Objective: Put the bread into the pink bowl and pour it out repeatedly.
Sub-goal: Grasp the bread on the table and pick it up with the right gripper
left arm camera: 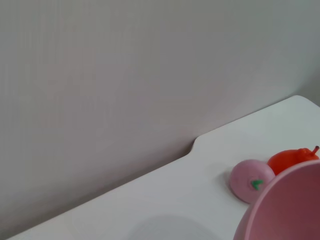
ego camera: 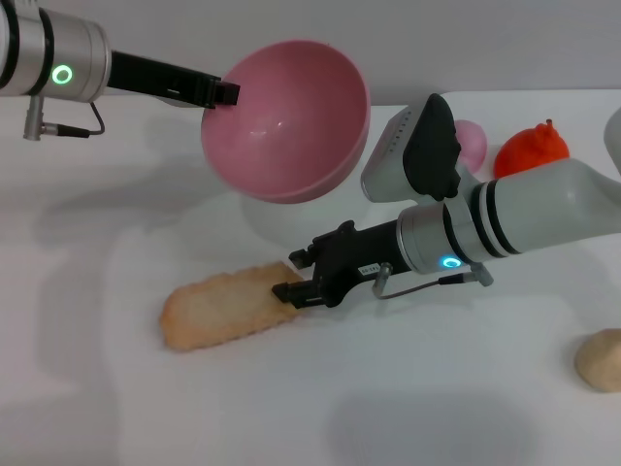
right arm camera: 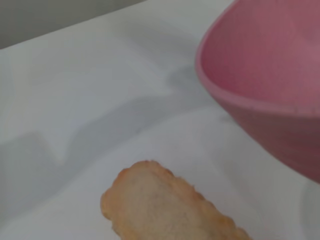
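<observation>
The pink bowl [ego camera: 291,126] hangs tipped in the air above the table, its glossy inside facing forward and holding nothing. My left gripper [ego camera: 228,92] is shut on its rim at the left. The bowl also shows in the left wrist view [left arm camera: 290,210] and the right wrist view [right arm camera: 270,75]. Below it the bread [ego camera: 218,306] lies flat on the white table, pale tan side up, and the right wrist view shows the bread [right arm camera: 160,205] too. My right gripper [ego camera: 296,275] is at the loaf's right end, open, fingers spread over that end.
A small pink ball [ego camera: 473,144] and an orange toy fruit [ego camera: 532,150] sit at the back right, behind my right arm. A beige lump [ego camera: 602,359] lies at the right edge. The table's back edge meets a grey wall.
</observation>
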